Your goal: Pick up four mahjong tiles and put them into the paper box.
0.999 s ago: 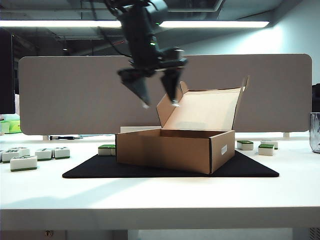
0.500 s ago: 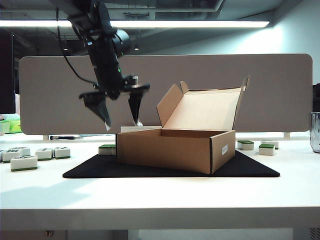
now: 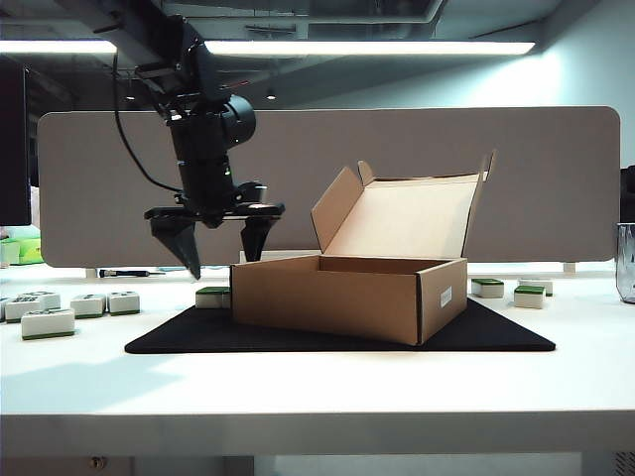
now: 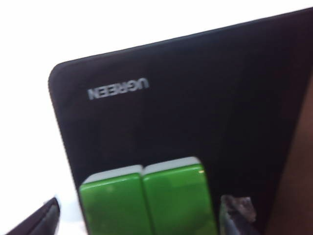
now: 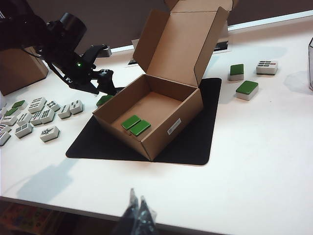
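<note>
The paper box (image 3: pixel 347 297) stands open on a black mat (image 3: pixel 198 339), lid flap raised. Two mahjong tiles (image 5: pixel 131 122) (image 5: pixel 140 128) lie green side up on its floor. Two more green-topped tiles (image 4: pixel 111 203) (image 4: pixel 178 196) sit side by side on the mat just left of the box (image 5: pixel 161 105), seen as a low pair (image 3: pixel 211 296) in the exterior view. My left gripper (image 3: pixel 220 264) hangs open and empty a short way above them, one finger on either side of the pair (image 4: pixel 139 226). My right gripper (image 5: pixel 137 210) is shut and empty over the table's near edge.
Several loose tiles lie on the white table left of the mat (image 3: pixel 47 322) (image 5: pixel 41 116). Three more sit to the right of the box (image 5: pixel 247 89) (image 5: pixel 236 72) (image 5: pixel 266 67). A glass (image 3: pixel 625 263) stands at the far right. A grey partition (image 3: pixel 556 178) runs behind the table.
My left gripper has swung from above the box's lid to the left and down, ending over the tile pair beside the box. It stayed open. The right arm has not moved.
</note>
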